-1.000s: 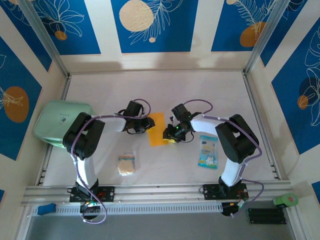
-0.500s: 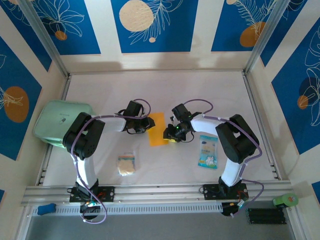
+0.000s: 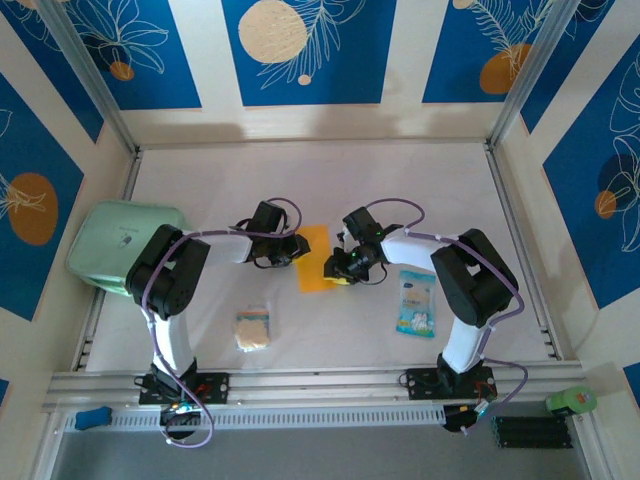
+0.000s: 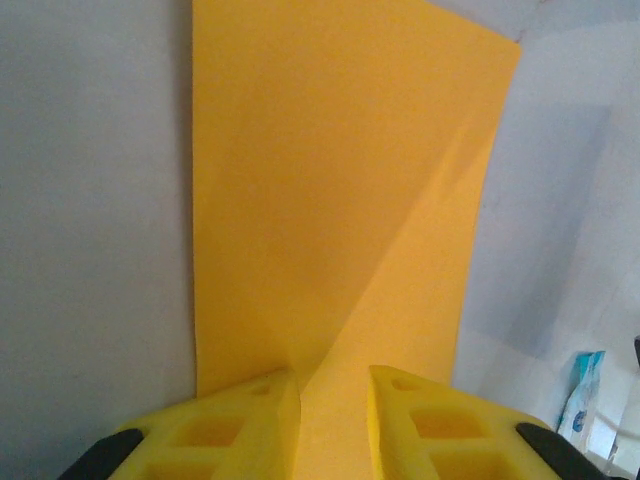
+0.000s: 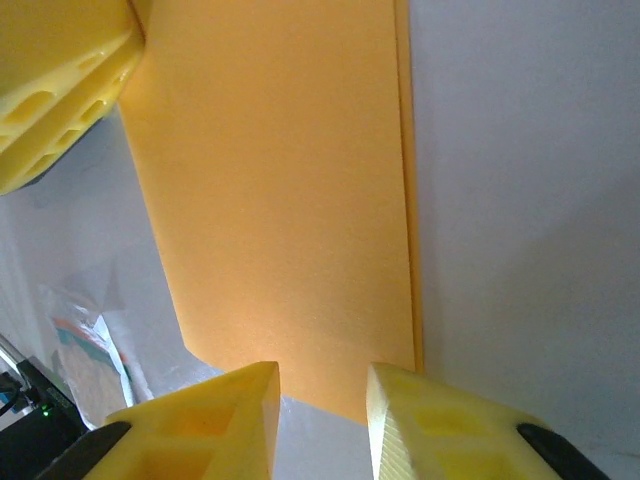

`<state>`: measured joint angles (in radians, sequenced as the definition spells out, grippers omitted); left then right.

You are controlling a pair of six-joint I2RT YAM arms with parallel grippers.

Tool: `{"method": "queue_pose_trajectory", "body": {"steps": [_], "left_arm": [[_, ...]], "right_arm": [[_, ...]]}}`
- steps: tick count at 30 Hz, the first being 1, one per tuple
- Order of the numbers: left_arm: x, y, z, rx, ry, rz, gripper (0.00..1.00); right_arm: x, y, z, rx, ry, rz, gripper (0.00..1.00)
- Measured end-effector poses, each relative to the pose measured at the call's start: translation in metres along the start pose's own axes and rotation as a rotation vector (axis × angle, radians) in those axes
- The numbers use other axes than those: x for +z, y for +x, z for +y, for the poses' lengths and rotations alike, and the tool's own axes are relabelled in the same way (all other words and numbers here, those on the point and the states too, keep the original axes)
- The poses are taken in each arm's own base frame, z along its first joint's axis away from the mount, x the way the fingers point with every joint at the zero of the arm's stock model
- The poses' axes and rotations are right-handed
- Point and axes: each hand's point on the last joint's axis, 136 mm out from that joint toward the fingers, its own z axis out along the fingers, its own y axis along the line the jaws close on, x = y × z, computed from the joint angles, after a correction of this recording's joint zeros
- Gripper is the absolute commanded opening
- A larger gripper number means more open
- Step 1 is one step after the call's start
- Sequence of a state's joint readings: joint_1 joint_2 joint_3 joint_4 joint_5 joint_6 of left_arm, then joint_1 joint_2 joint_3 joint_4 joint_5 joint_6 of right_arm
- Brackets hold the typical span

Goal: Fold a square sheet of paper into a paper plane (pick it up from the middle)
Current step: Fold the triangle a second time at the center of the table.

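The square sheet of paper (image 3: 314, 257) lies folded into a narrow orange-yellow strip at the table's middle. The left wrist view shows a diagonal shadow edge running across the paper (image 4: 330, 200). My left gripper (image 3: 296, 249) sits at the strip's left edge. Its yellow jaws stand a little apart over the paper's near end (image 4: 335, 375). My right gripper (image 3: 335, 268) is at the strip's lower right corner. It is open, with the paper's edge (image 5: 280, 200) just ahead of its tips (image 5: 322, 372). A finger of the left gripper (image 5: 60, 90) is over the paper's near end.
A blue-white printed packet (image 3: 415, 303) lies in front of the right forearm. A small beige spongy square (image 3: 253, 328) lies near the front left. A pale green container (image 3: 120, 245) stands at the left edge. Frame rails border the table.
My right gripper has edged slightly left toward the paper and its jaws have narrowed a little. The left gripper and the paper have not moved.
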<state>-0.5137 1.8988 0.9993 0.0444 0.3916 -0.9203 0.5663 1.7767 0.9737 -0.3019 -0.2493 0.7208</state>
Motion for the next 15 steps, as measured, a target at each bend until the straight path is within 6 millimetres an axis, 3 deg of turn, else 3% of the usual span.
{"method": "queue_pose_trajectory", "body": {"steps": [8, 15], "left_arm": [[0.000, 0.000, -0.001, 0.000, 0.007, 0.005, 0.28], [0.000, 0.004, -0.015, 0.021, 0.065, 0.034, 0.34]], "right_arm": [[0.000, -0.003, -0.007, 0.005, 0.035, -0.021, 0.29], [-0.001, -0.004, -0.012, 0.010, 0.059, -0.033, 0.30]]}}
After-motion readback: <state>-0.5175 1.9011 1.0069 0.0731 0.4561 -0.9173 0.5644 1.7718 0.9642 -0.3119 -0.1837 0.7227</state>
